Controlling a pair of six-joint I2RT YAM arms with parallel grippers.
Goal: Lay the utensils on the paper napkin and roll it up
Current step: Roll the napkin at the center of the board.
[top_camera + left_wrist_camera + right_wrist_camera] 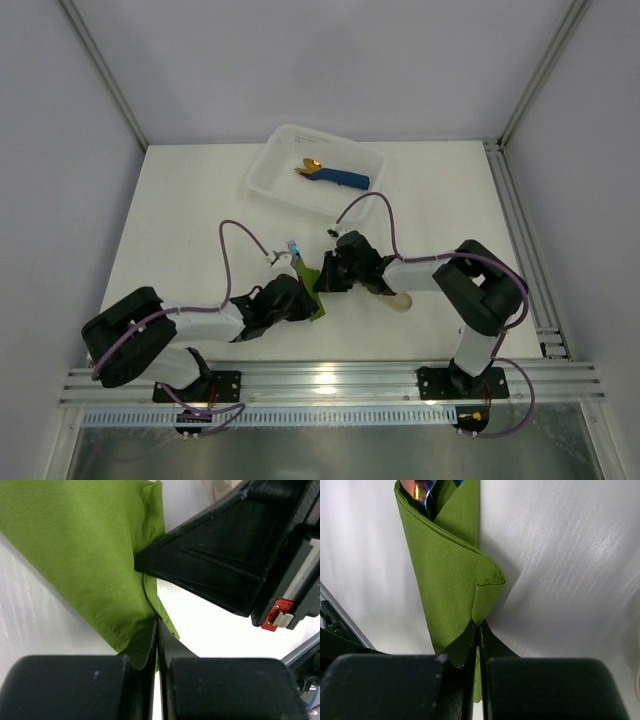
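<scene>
The left gripper (157, 626) was shut tight, its two fingers pressed flat together on a lower corner fold of the paper napkin (75, 545), with only the green sheet between them. The right gripper (478, 628) was clamped the same way, pinching the napkin's side edge just under the spot where the outer flap curled round. In the left wrist view the right gripper's black fingertip came in from the right and met the green paper just above the left pinch, so the two grips sat very close, with little room between them. The napkin was rolled into a narrow tube lying on the white table (190, 210). The utensils (420, 489) sat inside it, their iridescent ends just showing at the open far end. From above, the roll lay in the near middle of the table, between the two wrists. A beige rounded piece (398, 300) lay just beside the right arm, on the near right. A clear bin (268, 165) stood well apart at the far middle, holding a blue rolled napkin (345, 180) with gold cutlery. Open tabletop stretched to the far left and far right, bounded by the enclosure walls and by the metal rail (330, 380) along the near edge.
</scene>
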